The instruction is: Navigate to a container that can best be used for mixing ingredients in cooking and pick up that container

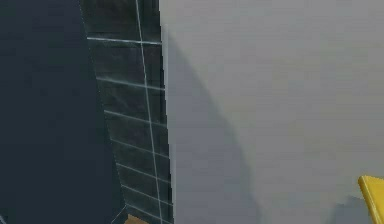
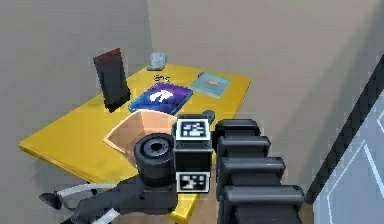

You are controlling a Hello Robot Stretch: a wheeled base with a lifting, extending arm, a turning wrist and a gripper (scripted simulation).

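On the yellow table (image 2: 70,135) in the arm side view lies a blue book (image 2: 160,97). The tan bowl (image 2: 132,128) sits on the table just on the near side of that book, and its lower edge is hidden behind the hand's dark body. The hand (image 2: 108,202) is nearer still than the bowl, with its round dark body low in the view and its thin fingers reaching toward the view's lower left. Its far end is hard to make out, so I cannot tell whether it holds anything. The arm (image 2: 250,170) rises from the bottom edge, with two white marked squares (image 2: 192,128) at its end.

Left of the book stands a dark upright slab (image 2: 110,75). Right of the book lies a teal notebook (image 2: 212,85), and beyond the book is a small grey thing (image 2: 157,60) near the wall.

In the forward view a dark tiled strip (image 1: 135,120) runs down beside a plain grey wall (image 1: 270,100), and a yellow corner (image 1: 372,196) shows at the lower right.
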